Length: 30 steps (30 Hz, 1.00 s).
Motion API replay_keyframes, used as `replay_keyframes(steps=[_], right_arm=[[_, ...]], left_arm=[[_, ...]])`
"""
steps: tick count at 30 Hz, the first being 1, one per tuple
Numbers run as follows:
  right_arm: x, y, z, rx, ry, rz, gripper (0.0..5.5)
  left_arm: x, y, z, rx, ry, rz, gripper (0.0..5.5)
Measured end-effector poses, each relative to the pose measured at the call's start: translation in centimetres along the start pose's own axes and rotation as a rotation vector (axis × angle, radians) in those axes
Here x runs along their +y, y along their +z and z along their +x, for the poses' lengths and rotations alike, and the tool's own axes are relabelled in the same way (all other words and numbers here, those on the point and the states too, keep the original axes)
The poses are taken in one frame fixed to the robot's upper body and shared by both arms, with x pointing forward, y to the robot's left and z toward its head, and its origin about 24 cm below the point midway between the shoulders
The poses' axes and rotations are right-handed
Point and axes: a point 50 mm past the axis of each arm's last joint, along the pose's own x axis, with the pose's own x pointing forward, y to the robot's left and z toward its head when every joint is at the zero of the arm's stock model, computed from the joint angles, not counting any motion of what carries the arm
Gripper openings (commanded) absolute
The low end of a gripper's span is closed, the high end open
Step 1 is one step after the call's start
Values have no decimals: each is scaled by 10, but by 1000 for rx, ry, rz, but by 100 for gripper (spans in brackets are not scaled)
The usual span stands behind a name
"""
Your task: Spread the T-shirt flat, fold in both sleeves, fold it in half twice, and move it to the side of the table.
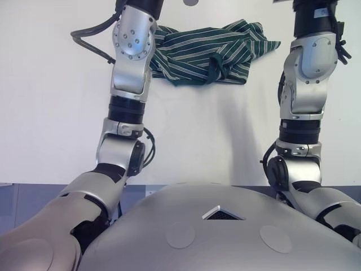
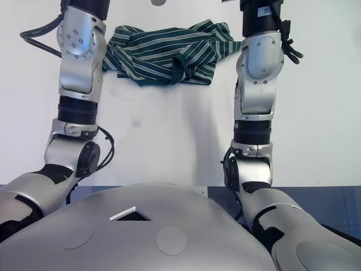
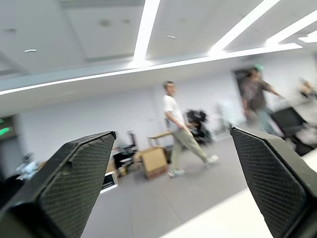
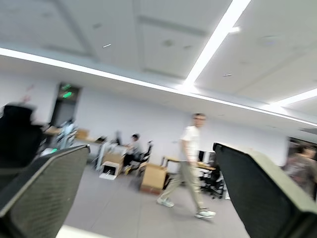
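Observation:
The T-shirt (image 1: 208,53), dark green with thin white stripes, lies crumpled in a heap on the white table (image 1: 51,113) at the far side, between my two raised arms. Its left end is hidden behind my left forearm. In the left wrist view, my left gripper (image 3: 173,198) is open, its two black textured fingers (image 3: 74,183) wide apart with nothing between them, pointing out over the table's far edge into the room. My right gripper (image 4: 148,198) is open too, with its fingers (image 4: 257,193) spread and nothing held.
Bare white tabletop stretches on both sides of the shirt and in front of it (image 2: 169,130). The table's near edge (image 1: 34,183) runs just ahead of my torso. A black cable (image 1: 90,36) loops off my left forearm.

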Motion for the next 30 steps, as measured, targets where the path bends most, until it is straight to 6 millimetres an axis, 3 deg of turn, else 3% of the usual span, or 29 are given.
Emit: replay_keyframes(steps=[5,7,10,15,19,23,30], right_arm=[[-20,-12,-23,89,58,-97,465],[-28,-19,-36,131,56,-126,465],[-28,-25,-49,165,66,-138,465],[-27,-24,-48,156,65,-138,465],[-26,-20,-46,144,60,-121,465],[-24,-21,-46,152,53,-109,465],[-24,-21,-44,146,43,-110,468]], left_arm=[[-25,-28,-58,235,-622,81,428],[-22,-39,-78,309,-735,178,428],[-17,-42,-91,301,-829,323,428],[-21,-65,-120,340,-983,586,428],[-13,-72,-112,320,-953,779,428],[-9,-77,-107,326,-937,845,428],[-17,-77,-110,268,-967,826,307]])
